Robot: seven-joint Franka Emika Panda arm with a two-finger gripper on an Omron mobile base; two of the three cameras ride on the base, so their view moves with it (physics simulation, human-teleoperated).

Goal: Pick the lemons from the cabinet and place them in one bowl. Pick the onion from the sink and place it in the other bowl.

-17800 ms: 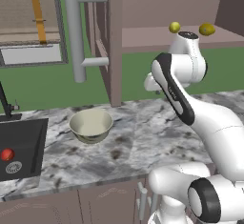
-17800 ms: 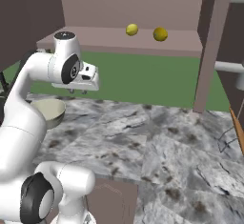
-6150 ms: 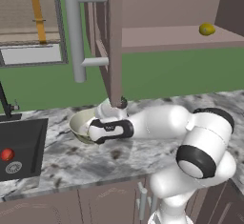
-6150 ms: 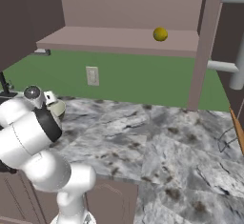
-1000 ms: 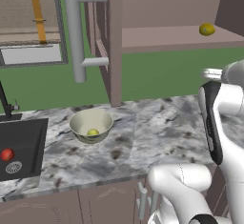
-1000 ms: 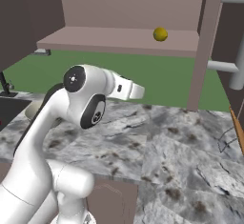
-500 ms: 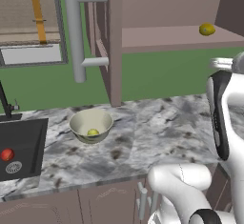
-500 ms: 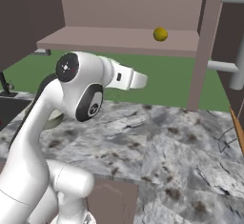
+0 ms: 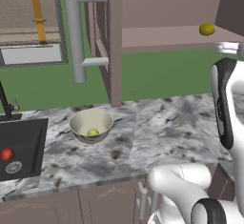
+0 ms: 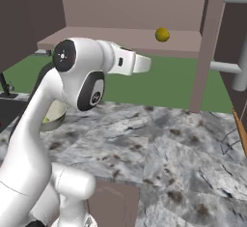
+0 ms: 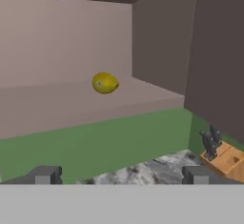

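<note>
Cabinet (image 9: 167,37) shelf, left base view: remaining lemon (image 9: 207,29) sits far right on it. Right base view: lemon (image 10: 162,34) up and right of the wrist. Hand view: gripper (image 11: 121,175) jaws wide, empty; lemon (image 11: 105,83) ahead, above, long axis crosswise.

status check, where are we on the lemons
Gripper open, empty. Oval yellow lemon on mauve-brown cabinet shelf; greener lemon in cream-beige bowl. Nothing in the way.

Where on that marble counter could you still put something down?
The counter is bare from the bowl rightward to the arm. The bowl holds a lemon; left of it is the sink, with the onion inside. The cabinet shelf lies bare left of its lemon.
</note>
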